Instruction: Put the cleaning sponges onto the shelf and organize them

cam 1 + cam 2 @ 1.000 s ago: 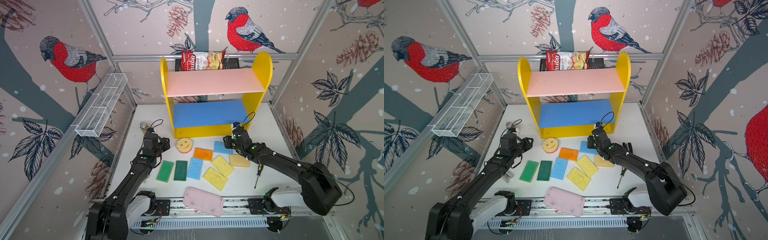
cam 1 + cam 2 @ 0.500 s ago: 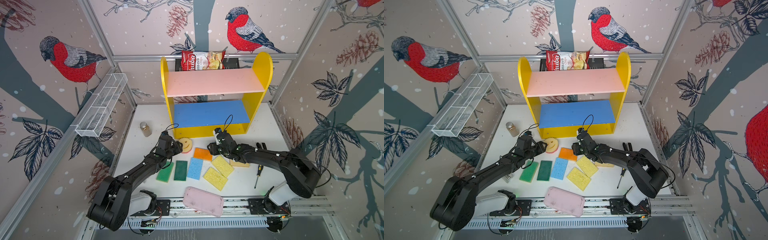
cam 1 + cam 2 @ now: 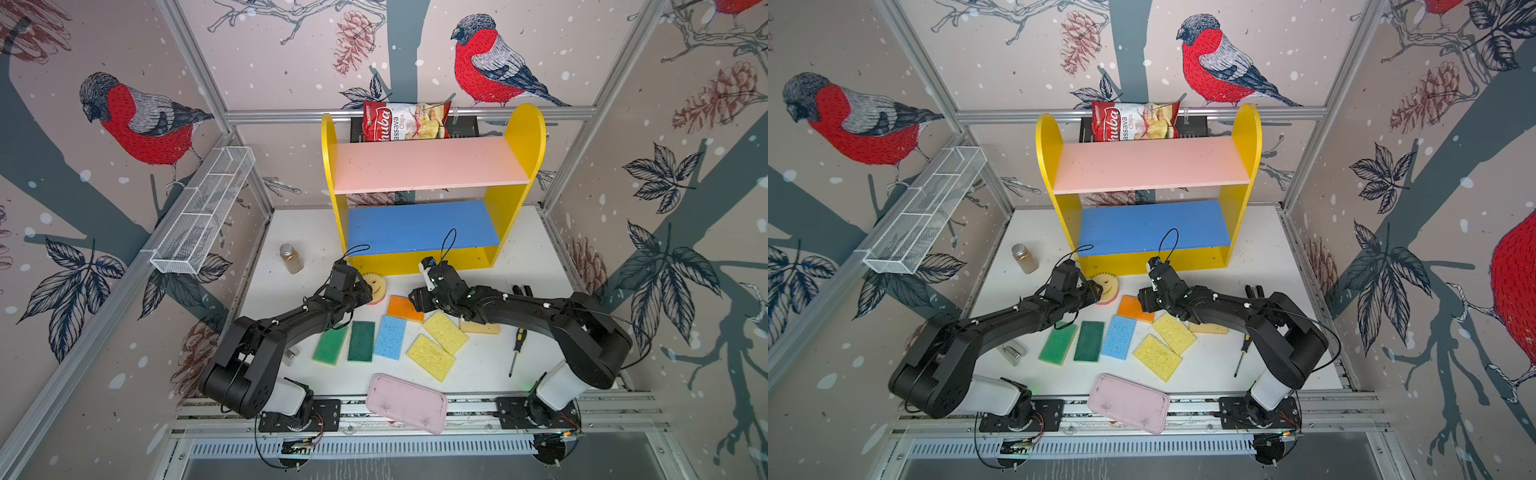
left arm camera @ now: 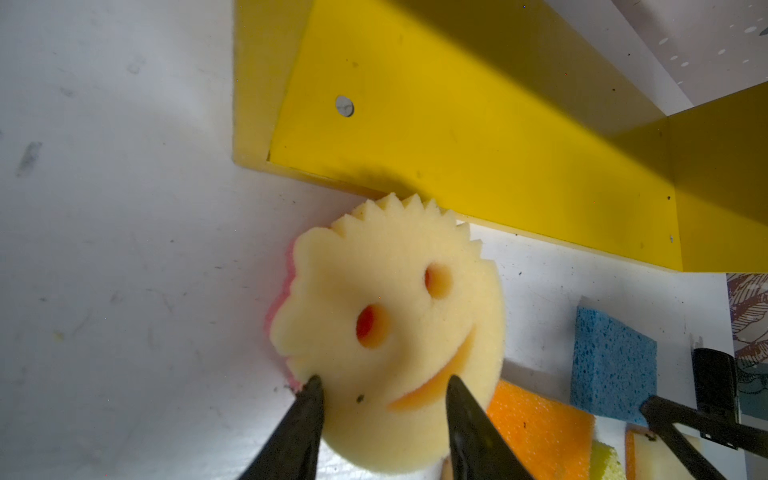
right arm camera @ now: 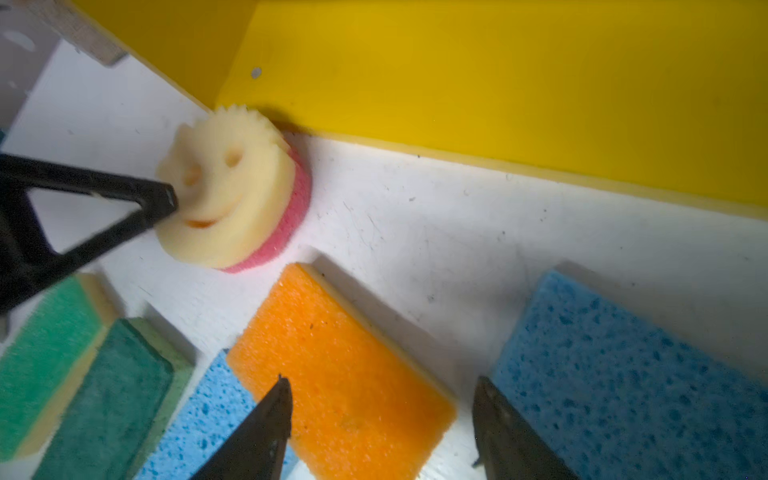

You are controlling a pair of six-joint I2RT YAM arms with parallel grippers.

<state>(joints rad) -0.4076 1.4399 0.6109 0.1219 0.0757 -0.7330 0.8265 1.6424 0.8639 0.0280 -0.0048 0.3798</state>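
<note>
**Two parted claws, a sponge at each**

Mid-bench (image 3: 478,365), the right gripper (image 5: 382,380) hangs with jaws apart over the near end of the orange sponge (image 5: 340,365). The sponge's long axis slants across the gap, square to neither jaw. Farther back, the left gripper (image 4: 382,380) is nearer the smiley sponge (image 4: 390,316) — parted tips touch its near rim, not clamped. The sponge lies flat against the shelf (image 3: 419,259) base.

Left tool (image 4: 382,380), right tool (image 5: 382,380) (jaws apart)
</note>
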